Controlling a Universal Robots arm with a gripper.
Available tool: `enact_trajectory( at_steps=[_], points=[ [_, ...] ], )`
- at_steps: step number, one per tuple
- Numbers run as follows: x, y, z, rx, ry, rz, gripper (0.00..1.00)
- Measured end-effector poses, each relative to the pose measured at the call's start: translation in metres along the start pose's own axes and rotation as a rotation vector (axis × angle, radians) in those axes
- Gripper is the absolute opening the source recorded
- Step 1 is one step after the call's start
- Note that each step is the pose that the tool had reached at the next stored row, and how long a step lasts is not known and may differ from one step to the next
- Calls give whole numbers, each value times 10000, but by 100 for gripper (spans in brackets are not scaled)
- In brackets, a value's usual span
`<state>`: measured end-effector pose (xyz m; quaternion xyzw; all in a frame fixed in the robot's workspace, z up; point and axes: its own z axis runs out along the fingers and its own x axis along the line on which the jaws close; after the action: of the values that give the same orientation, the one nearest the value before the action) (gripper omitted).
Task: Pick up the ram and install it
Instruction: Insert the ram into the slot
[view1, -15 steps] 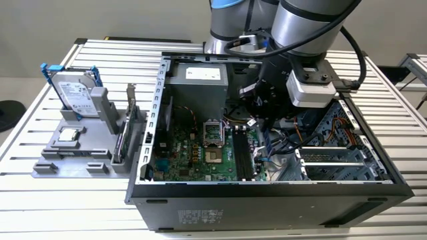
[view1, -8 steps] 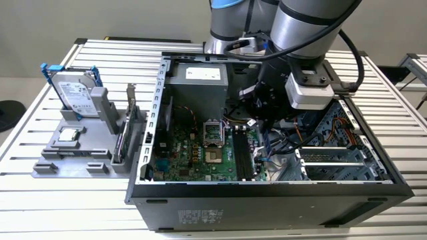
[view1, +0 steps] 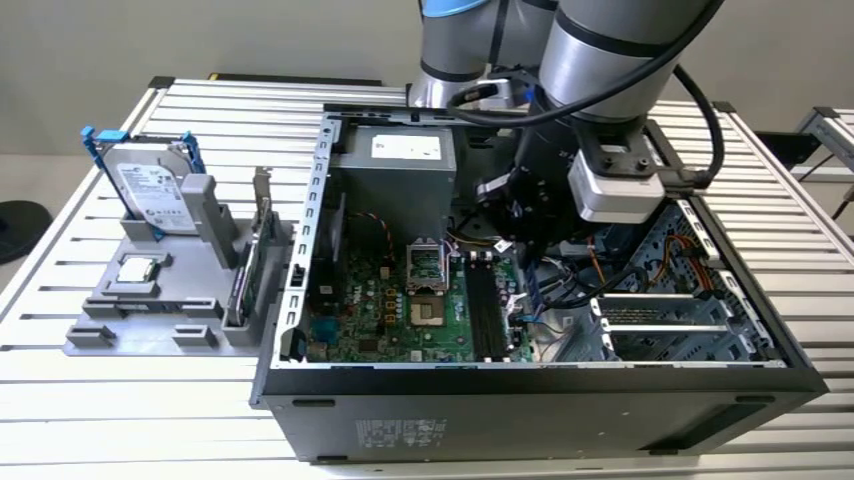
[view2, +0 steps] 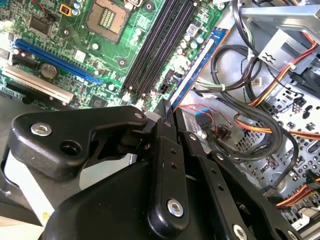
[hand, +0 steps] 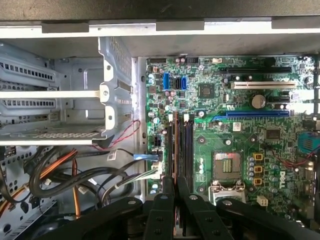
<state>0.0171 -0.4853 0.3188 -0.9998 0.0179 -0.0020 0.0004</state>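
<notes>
My gripper (view1: 514, 275) reaches down into the open computer case (view1: 534, 367), above the black memory slots (view1: 485, 305) on the green motherboard. In both wrist views its black fingers (hand: 192, 205) stand close together with a thin strip between them, seen edge-on in the first and showing its blue face in the second; this looks like the ram (hand: 174, 165). The strip's tip (view2: 166, 107) points toward the slots (view2: 160, 45). In the first wrist view the ram lines up with the slot nearest the motherboard's edge (hand: 174, 130). I cannot tell whether it touches the slot.
Cable bundles (hand: 75, 175) and a metal drive cage (view1: 654, 320) lie beside the slots. The processor socket (hand: 227, 167) sits on their other side. At the exterior view's left, a grey holder (view1: 134, 310) carries a hard drive (view1: 147, 190) and a bracketed card (view1: 254, 250).
</notes>
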Motion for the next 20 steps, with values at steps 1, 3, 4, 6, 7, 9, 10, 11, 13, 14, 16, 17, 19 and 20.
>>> enact_trajectory(
  at_steps=[1, 3, 4, 6, 7, 9, 10, 11, 13, 14, 16, 17, 19, 20],
  points=[
    [0, -1, 5, -1, 0, 0, 0],
    [0, -2, 12, -6, 0, 0, 0],
    [0, -2, 15, -8, 0, 0, 0],
    [0, -2, 26, -10, 0, 0, 0],
    [0, -2, 28, -11, 0, 0, 0],
    [0, -2, 37, -11, 1, 0, 0],
    [0, -2, 37, -11, 1, 0, 0],
    [0, -2, 39, -10, 1, 0, 0],
    [0, -2, 45, -8, 1, 0, 0],
    [0, -2, 48, -10, 1, 0, 0],
    [0, -2, 55, -11, 1, 0, 0],
    [0, -2, 58, -12, 1, -1, 0],
    [0, -2, 67, -12, 1, 0, 0],
    [0, -2, 71, -14, 1, 0, 0]
  ],
)
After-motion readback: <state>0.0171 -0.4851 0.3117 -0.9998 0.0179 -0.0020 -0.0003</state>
